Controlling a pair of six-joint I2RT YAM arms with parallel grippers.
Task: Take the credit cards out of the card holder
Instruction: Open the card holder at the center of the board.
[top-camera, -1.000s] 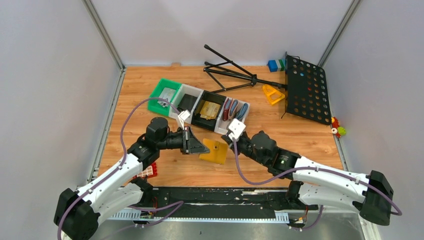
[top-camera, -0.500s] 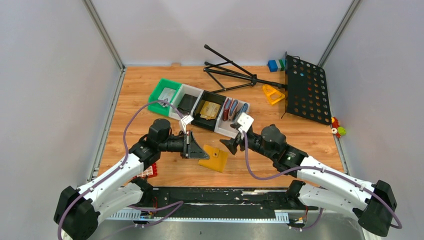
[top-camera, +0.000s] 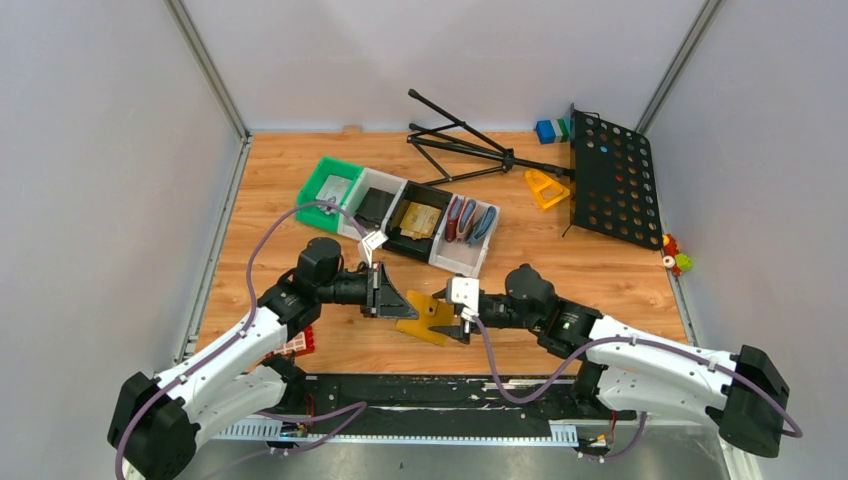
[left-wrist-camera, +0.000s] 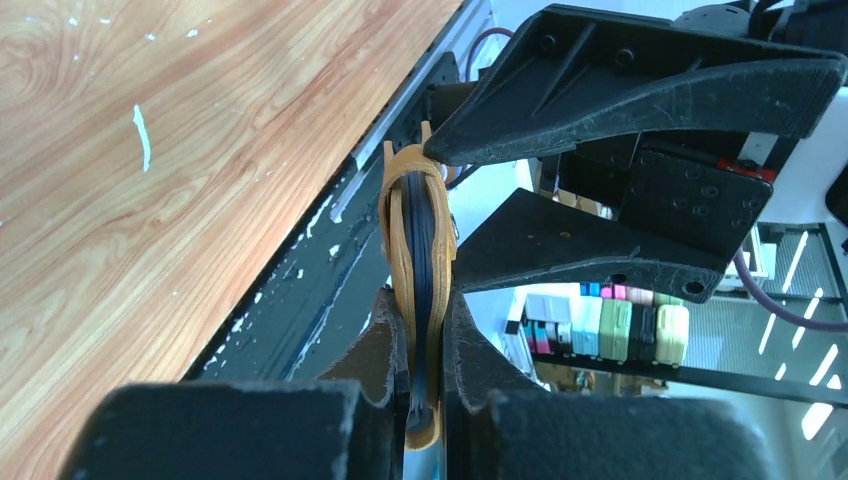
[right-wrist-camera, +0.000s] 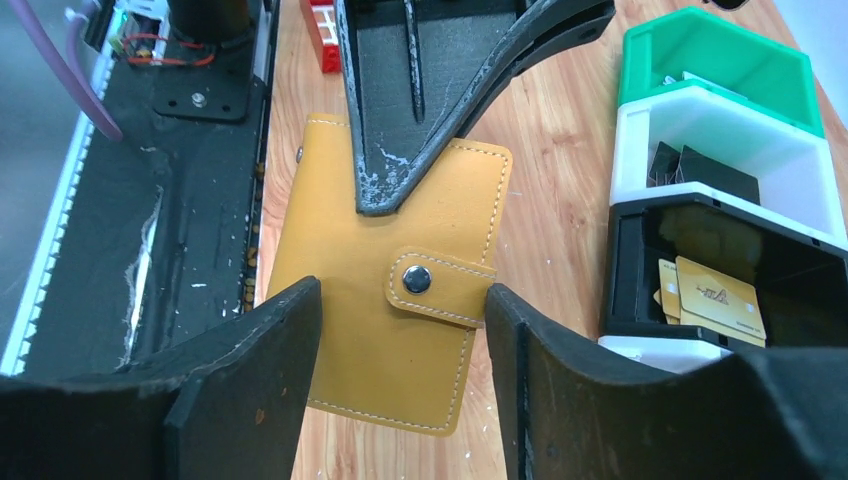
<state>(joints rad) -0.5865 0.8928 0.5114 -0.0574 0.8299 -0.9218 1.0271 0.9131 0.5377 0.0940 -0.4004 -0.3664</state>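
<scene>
Mustard leather, soft and light, so the holder (right-wrist-camera: 385, 370) will likely flex. My left end effector (left-wrist-camera: 425, 320) is clamped on one edge, keeping it near the worktop's (right-wrist-camera: 560, 150) front. My right end effector (right-wrist-camera: 400, 300) stands apart, straddling the snapped tab (right-wrist-camera: 445, 290); I'd pinch there.

1. On my feed the left arm (top-camera: 215, 368) and right arm (top-camera: 650, 355) both wear white shells over the long links, with black round joint housings.
2. A purple cable (top-camera: 250, 265) loops along each arm.
3. The left gripper (left-wrist-camera: 418, 300) and right gripper (right-wrist-camera: 400, 290) have matte black tapered fingers (right-wrist-camera: 250, 380), scuffed pale.
4. Each wrist carries a small white camera block (top-camera: 463, 291).
5. Round screw holes (left-wrist-camera: 712, 190) dot the black gripper body.
</scene>
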